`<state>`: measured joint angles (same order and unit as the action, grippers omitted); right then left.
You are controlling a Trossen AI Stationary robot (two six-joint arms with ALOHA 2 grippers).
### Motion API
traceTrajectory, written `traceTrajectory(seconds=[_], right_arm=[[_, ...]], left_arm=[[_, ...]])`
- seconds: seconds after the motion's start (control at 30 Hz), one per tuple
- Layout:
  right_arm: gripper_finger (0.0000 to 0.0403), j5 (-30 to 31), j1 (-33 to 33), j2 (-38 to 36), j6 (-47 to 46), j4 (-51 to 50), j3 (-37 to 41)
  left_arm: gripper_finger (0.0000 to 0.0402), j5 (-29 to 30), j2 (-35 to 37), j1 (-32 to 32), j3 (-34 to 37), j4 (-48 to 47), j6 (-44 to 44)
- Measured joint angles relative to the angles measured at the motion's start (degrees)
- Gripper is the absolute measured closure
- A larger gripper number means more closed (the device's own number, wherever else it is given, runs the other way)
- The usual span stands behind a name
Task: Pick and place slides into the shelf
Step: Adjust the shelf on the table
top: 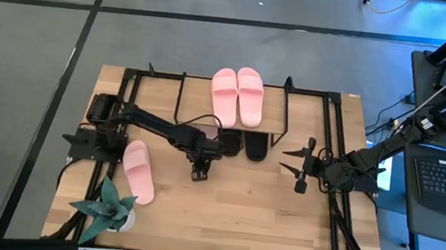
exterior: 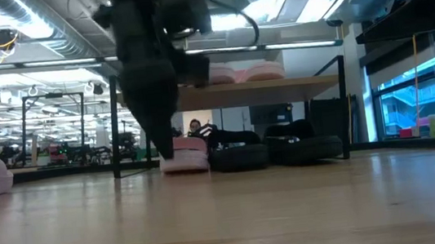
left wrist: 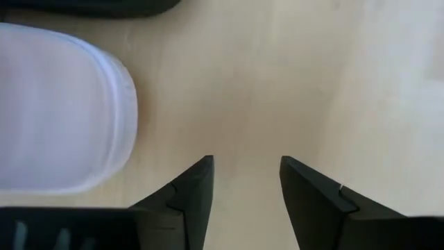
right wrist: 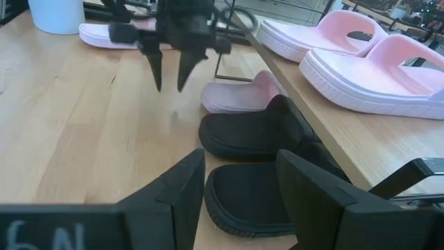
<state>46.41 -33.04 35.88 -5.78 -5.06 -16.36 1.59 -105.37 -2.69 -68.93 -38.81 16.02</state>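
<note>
Now left gripper (top: 199,172) empty, fingers apart, hovering beside pink foam slide (left wrist: 62,114) tucked under low black-frame wooden-top shelf (top: 307,108). Remaining loose pink foam slide (top: 139,171) at its 9 o'clock: swing over, grip strap squarely. Right gripper (top: 301,175) idle, fingers apart

The table (top: 263,219) is seen as pale, smooth wood with fine grain. The pink slides (right wrist: 361,59) appear as matt, soft foam; the black slides (right wrist: 253,135) likewise matt. The shelf (top: 285,119) is framed in thin black metal, topped with light wood.
</note>
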Motion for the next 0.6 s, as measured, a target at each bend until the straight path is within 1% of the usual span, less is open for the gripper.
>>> traceTrajectory(seconds=[0.23, 0.37, 0.6], right_arm=[[0.0221, -0.02, 0.0, 0.0, 0.0, -0.35, 0.0], [0.0221, -0.02, 0.0, -0.02, 0.0, -0.44, 0.0], [0.0221, 0.01, 0.0, -0.02, -0.53, -0.63, 0.0]], left_arm=[[0.0243, 0.06, 8.29, -2.78, 0.0, -3.16, 1.93], [0.0243, 0.24, 12.78, -4.89, -0.02, -5.4, 4.76], [0.0243, 0.25, 18.39, -8.86, -0.04, -11.32, 6.78]])
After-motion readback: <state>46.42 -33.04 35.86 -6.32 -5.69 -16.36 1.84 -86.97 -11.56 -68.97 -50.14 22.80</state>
